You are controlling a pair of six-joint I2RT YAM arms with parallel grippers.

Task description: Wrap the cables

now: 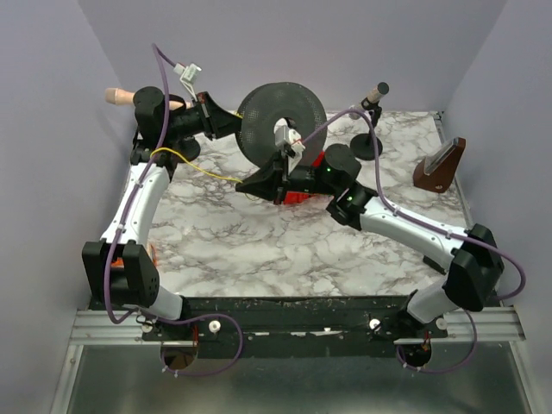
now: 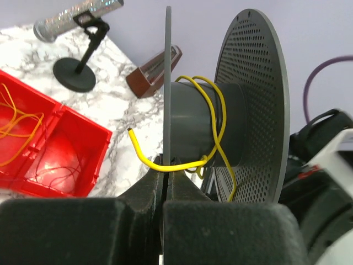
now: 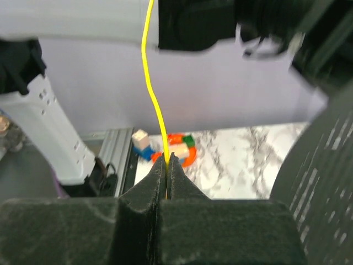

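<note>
Marble table (image 1: 259, 250), red bin (image 2: 99, 160) near spool (image 2: 251, 83); left gripper (image 2: 166, 168), right gripper (image 3: 166, 160) both clamp cable (image 3: 144, 72).

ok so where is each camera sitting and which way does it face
Top external: above and behind the robot, looking down on the marble table; both arms show whole.
Left wrist: behind the left gripper, shut on the spool flange, facing the red bin.
Right wrist: behind the right gripper, shut on the cable, facing the wall.
Shared: both wrist views show the yellow cable.
</note>
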